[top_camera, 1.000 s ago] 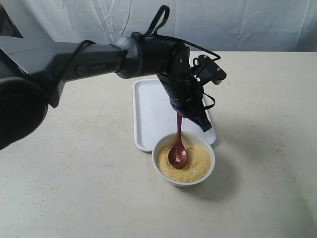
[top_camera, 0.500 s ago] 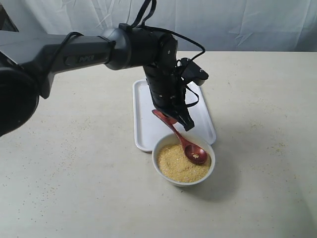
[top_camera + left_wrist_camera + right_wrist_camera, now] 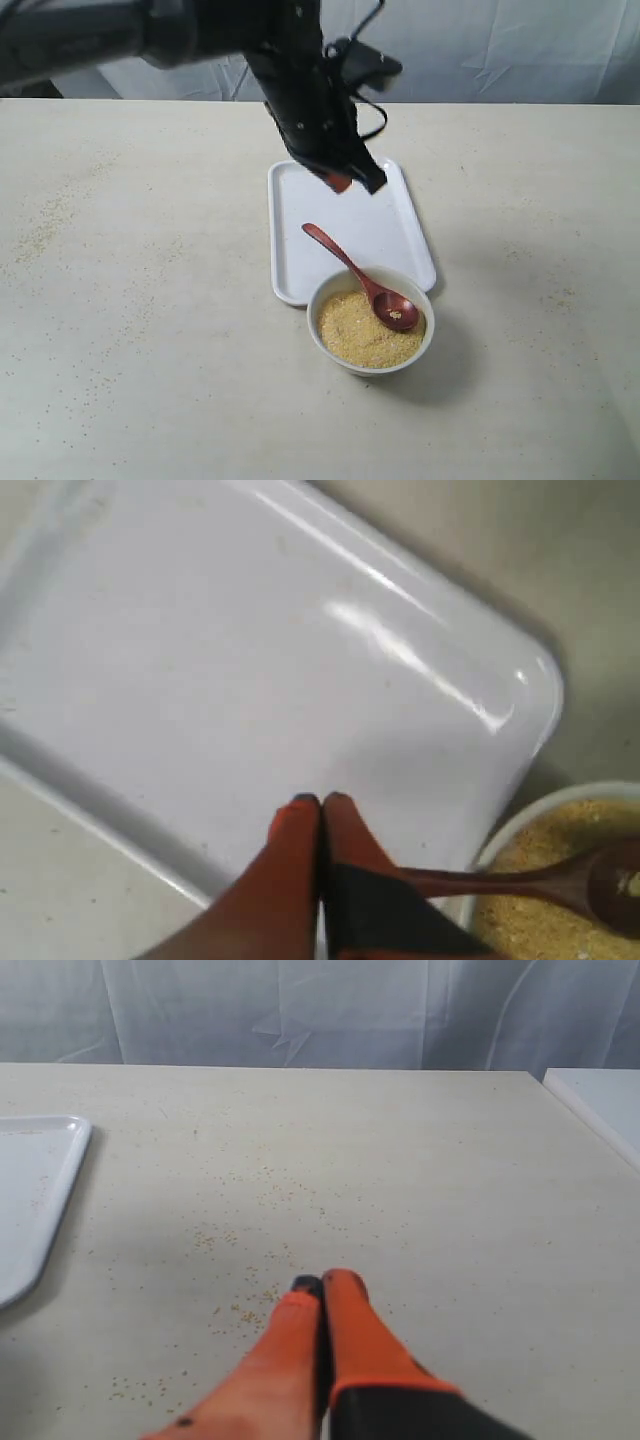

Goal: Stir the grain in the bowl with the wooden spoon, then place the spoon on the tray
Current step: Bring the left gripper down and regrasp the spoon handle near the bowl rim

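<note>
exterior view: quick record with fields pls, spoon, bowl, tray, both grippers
wooden spoon: scoop in the bowl on the grain, handle leaning out over the tray
bowl: on the table, against the tray's edge
tray: flat on the table
left gripper: shut, holding nothing, above the tray
right gripper: shut, holding nothing, over the table

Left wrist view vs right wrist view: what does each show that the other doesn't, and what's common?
Only left wrist: the bowl of grain, with the wooden spoon resting its scoop in it. Only right wrist: scattered grains and the white curtain behind. Both: the tray, the table, and a shut, empty end effector each: left end effector, right end effector.
</note>
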Tool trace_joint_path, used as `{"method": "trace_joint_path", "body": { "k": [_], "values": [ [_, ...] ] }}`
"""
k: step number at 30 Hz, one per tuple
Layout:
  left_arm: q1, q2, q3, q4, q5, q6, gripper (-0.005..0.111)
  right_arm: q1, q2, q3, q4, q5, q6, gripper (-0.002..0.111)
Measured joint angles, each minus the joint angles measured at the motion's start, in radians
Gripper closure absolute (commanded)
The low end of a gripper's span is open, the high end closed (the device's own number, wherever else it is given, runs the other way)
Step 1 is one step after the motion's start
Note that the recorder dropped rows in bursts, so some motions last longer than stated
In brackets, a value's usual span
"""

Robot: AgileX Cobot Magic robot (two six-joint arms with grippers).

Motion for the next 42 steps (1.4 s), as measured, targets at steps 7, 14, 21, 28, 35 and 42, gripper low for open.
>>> {"method": "trace_joint_path", "body": {
  "k": [7,14,21,28,35,42],
  "values": [
    [0.162,-0.196,0.131,-0.246,-0.287,-0.073,0.107,0.0,0.0,0.0,0.0,0.0,0.0,0.108],
    [0.138,-0.431,0.586,-0.495,-0.922,-0.079,0.107,0.0,0.0,0.0,0.0,0.0,0.0,0.108],
    [-0.003,-0.505,0.971,-0.644,-1.353,-0.33,0.107,0.0,0.0,0.0,0.0,0.0,0.0,0.108],
    [-0.05,-0.428,1.21,-0.121,-1.838,-1.237,0.097,0.0,0.0,0.0,0.0,0.0,0.0,0.108],
    [0.052,-0.253,1.219,0.279,-1.89,-1.711,0.049,0.0,0.0,0.0,0.0,0.0,0.0,0.108],
    [0.077,-0.183,1.174,0.478,-1.859,-1.844,0.048,0.0,0.0,0.0,0.0,0.0,0.0,0.108]
  ]
}}
